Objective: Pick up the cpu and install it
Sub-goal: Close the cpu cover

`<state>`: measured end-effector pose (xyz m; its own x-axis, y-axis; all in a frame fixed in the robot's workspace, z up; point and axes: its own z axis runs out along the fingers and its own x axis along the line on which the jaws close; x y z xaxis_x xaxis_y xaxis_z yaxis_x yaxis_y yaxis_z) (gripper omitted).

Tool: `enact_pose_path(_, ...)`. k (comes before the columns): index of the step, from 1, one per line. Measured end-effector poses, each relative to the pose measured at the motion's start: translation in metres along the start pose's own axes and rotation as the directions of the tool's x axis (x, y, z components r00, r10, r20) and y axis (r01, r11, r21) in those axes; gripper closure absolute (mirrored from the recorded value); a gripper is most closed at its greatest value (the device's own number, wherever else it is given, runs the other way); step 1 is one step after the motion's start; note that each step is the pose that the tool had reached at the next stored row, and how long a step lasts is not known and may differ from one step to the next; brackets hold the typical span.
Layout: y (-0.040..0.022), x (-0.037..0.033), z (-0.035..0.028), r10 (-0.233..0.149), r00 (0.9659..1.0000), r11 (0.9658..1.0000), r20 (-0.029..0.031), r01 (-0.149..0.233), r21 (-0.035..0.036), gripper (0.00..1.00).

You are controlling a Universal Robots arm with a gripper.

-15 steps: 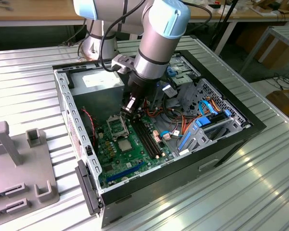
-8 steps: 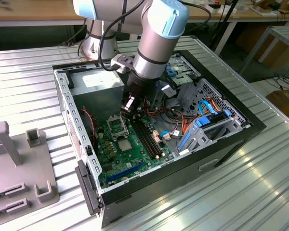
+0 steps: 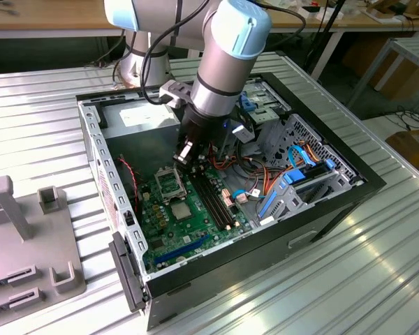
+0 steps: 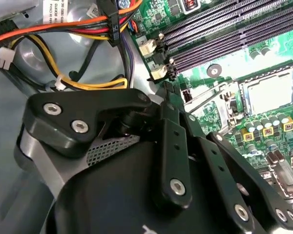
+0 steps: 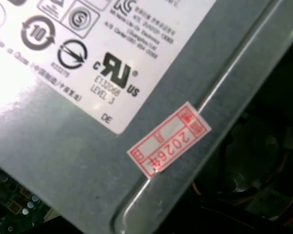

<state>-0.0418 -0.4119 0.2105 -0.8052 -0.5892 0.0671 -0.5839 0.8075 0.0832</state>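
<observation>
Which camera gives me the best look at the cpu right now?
The second wrist view: the cpu lies flat on the green board, silver face up, large and unblocked. The exterior view shows it as a tiny silver square. The first wrist view faces a labelled grey metal box.

1. The gripper (image 3: 185, 152) hangs inside the open case (image 3: 349, 183), above the motherboard (image 3: 169, 230).
2. Cables (image 3: 255, 183) crowd the exterior view's right.
3. The memory slots (image 3: 213, 199) lie below.

The cpu (image 3: 181, 209) lies on the motherboard (image 3: 195, 230) inside the case (image 3: 349, 183), in the socket (image 3: 167, 183).
</observation>
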Motion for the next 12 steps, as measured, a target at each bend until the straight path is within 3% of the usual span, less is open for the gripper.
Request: enact_pose_path(12, -0.0006, -0.0012, -0.0017, 0.006, 1.0, 1.0, 0.0004, -0.006, -0.0004, 0.89)
